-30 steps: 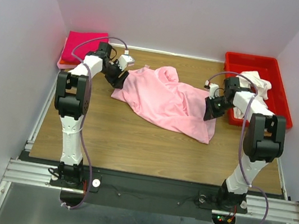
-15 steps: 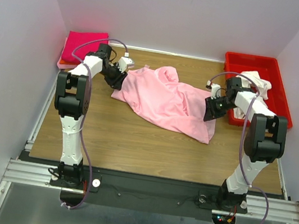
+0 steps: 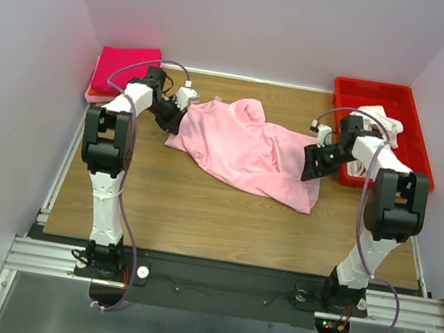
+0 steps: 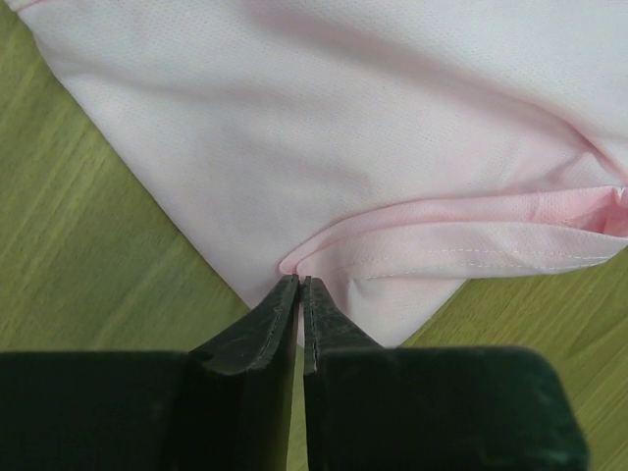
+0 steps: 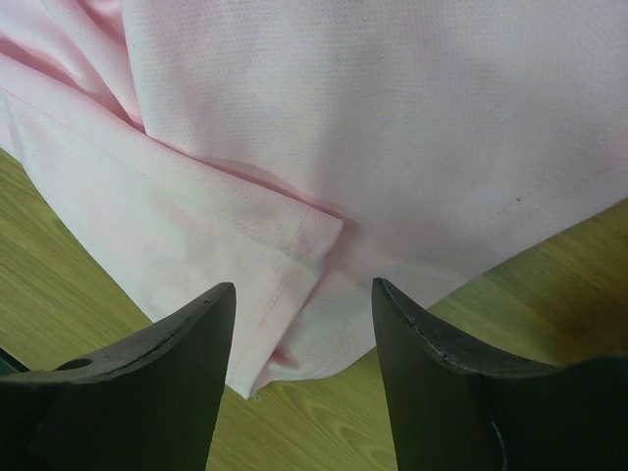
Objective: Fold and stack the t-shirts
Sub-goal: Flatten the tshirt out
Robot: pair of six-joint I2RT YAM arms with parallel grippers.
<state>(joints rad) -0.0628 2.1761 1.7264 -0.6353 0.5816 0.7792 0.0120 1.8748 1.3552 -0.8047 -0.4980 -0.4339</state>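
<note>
A crumpled pink t-shirt (image 3: 242,148) lies spread on the wooden table (image 3: 199,205). At its left edge my left gripper (image 3: 173,117) is shut, and the left wrist view shows the jaws (image 4: 299,283) pinching a fold of pink fabric (image 4: 343,128). My right gripper (image 3: 311,162) sits at the shirt's right edge. It is open there, its fingertips (image 5: 221,299) astride a hemmed corner of the pink t-shirt (image 5: 294,245) lying flat on the wood. A folded magenta t-shirt (image 3: 124,62) rests at the back left.
A red bin (image 3: 378,87) at the back right holds a bunched white garment (image 3: 381,122). White walls enclose the table on three sides. Bare wood shows in front of the pink shirt.
My left gripper has closed onto the shirt's left edge. My right gripper has opened at the shirt's right corner, barely moving.
</note>
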